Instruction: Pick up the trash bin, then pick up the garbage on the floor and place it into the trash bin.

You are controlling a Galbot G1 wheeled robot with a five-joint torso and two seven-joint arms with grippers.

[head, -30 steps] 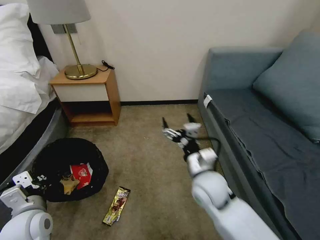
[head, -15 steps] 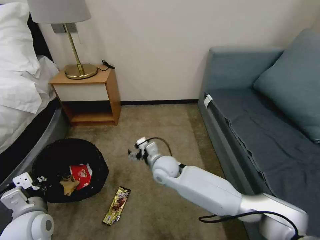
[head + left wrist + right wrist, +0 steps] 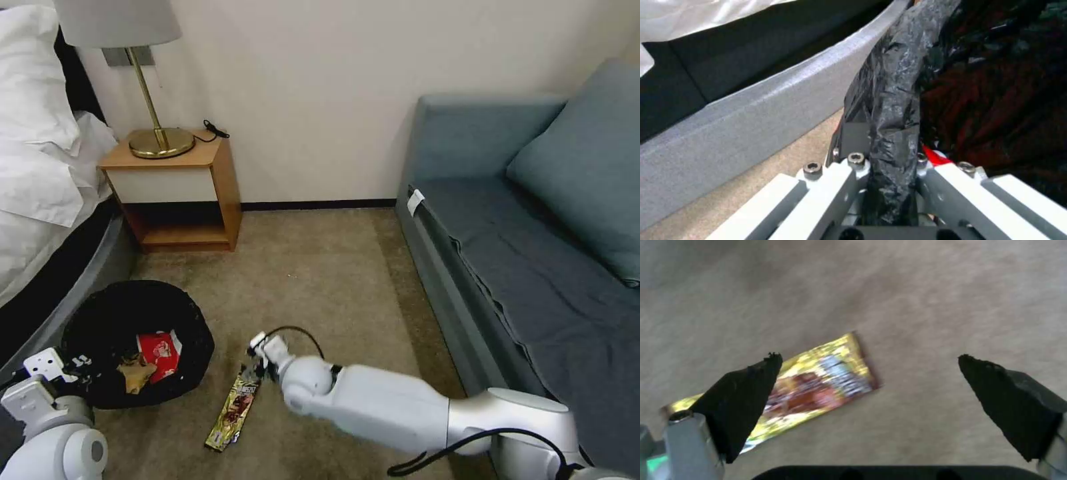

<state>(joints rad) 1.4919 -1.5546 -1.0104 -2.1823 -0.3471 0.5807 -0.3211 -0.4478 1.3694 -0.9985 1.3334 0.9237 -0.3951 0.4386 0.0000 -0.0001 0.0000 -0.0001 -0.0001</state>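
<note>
Right pincer (image 3: 869, 383) hung spread above the wrapper (image 3: 813, 388); it should straddle its width before closing. Left pincer (image 3: 889, 166) clenched the bin (image 3: 133, 313) rim.

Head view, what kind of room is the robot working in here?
Probably a hotel bedroom: a bed with white linen, a wooden nightstand carrying a brass table lamp, and a blue-grey fabric sofa on beige carpet.

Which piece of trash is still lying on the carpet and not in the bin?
The gold candy wrapper. It lies flat on the carpet beside the trash bin, under the open right gripper. The red snack packet and tan scrap are already inside.
</note>
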